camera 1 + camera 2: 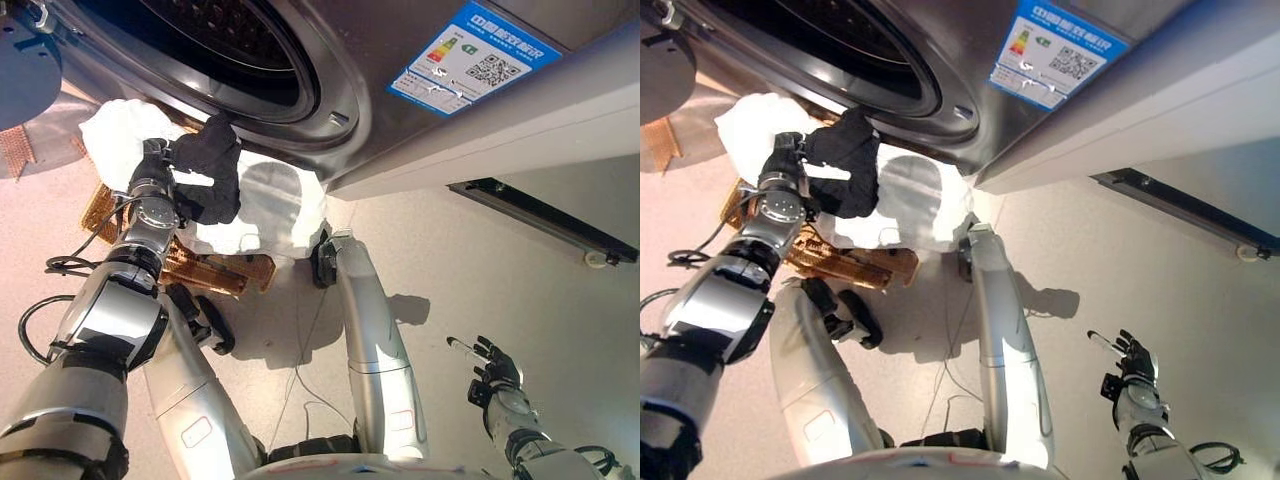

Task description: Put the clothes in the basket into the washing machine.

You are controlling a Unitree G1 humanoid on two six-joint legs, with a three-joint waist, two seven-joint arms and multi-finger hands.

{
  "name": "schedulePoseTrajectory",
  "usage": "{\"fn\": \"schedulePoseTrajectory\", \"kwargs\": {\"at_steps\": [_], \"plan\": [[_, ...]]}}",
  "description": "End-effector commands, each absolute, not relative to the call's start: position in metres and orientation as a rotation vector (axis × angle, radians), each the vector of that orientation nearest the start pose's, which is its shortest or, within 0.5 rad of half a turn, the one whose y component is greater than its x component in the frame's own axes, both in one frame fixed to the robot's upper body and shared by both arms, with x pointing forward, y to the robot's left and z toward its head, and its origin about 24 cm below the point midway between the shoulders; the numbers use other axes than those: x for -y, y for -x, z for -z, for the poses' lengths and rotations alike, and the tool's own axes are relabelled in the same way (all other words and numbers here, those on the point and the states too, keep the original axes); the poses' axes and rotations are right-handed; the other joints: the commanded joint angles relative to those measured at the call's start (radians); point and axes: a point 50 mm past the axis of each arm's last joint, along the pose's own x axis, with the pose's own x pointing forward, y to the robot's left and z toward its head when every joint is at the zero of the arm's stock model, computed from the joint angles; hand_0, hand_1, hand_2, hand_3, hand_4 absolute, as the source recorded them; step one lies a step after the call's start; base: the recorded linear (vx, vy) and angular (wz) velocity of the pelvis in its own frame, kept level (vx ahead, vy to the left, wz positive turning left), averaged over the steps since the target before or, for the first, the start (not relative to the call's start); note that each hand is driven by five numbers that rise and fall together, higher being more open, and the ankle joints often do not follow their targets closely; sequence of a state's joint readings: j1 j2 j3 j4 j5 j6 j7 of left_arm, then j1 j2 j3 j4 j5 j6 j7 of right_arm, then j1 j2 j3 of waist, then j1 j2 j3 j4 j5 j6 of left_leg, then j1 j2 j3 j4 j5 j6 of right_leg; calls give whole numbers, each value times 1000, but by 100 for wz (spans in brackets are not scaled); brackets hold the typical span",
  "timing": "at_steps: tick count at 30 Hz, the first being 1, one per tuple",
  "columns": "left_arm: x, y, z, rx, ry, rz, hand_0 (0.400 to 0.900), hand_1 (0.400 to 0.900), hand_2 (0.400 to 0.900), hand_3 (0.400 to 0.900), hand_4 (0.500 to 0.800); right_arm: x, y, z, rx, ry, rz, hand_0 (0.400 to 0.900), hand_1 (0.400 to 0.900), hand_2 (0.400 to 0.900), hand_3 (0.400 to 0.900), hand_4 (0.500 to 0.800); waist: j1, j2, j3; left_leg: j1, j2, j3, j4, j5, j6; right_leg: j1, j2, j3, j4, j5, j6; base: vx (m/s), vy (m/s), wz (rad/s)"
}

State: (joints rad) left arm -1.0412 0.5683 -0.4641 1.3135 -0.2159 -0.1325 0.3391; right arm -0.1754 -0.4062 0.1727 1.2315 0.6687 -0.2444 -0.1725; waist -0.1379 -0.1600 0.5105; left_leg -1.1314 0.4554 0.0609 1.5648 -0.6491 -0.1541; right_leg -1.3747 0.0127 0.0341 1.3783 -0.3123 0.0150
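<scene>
My left hand [153, 162] is shut on a black garment [210, 165] and holds it up just below the rim of the washing machine's round opening [235, 50]. The garment hangs from the hand over a pile of white clothes [255, 205]. The white clothes lie in a woven brown basket [215, 270] on the floor in front of the washing machine [420, 100]. My right hand [492, 370] is open and empty, low at the right above the floor, far from the basket.
The machine's door [25, 70] stands open at the upper left. A dark bar runs along the floor at the right, with a small white fitting [600, 258] on the floor near it.
</scene>
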Motion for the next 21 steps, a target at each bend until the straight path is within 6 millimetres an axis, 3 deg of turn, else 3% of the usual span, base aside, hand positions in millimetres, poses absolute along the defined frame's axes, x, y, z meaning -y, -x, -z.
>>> {"fn": "schedulePoseTrajectory", "kwargs": {"at_steps": [1, 12, 21], "plan": [[-255, -397, -132, -60, -623, -377, 400, 400, 400, 400, 500, 331, -104, 116, -857, 48, 770, 900, 900, 900, 900, 800, -21, -24, -86, 156, -31, 2, -40, -18, -1, 45, -26, 40, -17, -74, 118, 24, -27, 6], [-261, -389, -113, -106, -517, -395, 400, 400, 400, 400, 500, 332, -98, 118, -872, 50, 770, 900, 900, 900, 900, 800, -21, -13, -139, 172, -61, 3, -216, 23, -10, 116, -40, 18, -142, -47, 103, 29, -35, 13], [-267, -382, -100, -113, -258, -446, 400, 400, 400, 400, 500, 332, -90, 120, -904, 52, 776, 900, 900, 900, 900, 800, -17, 13, -176, 254, -105, 41, -447, 113, -16, 236, -52, 16, -327, 23, 112, 29, -21, 13]]}}
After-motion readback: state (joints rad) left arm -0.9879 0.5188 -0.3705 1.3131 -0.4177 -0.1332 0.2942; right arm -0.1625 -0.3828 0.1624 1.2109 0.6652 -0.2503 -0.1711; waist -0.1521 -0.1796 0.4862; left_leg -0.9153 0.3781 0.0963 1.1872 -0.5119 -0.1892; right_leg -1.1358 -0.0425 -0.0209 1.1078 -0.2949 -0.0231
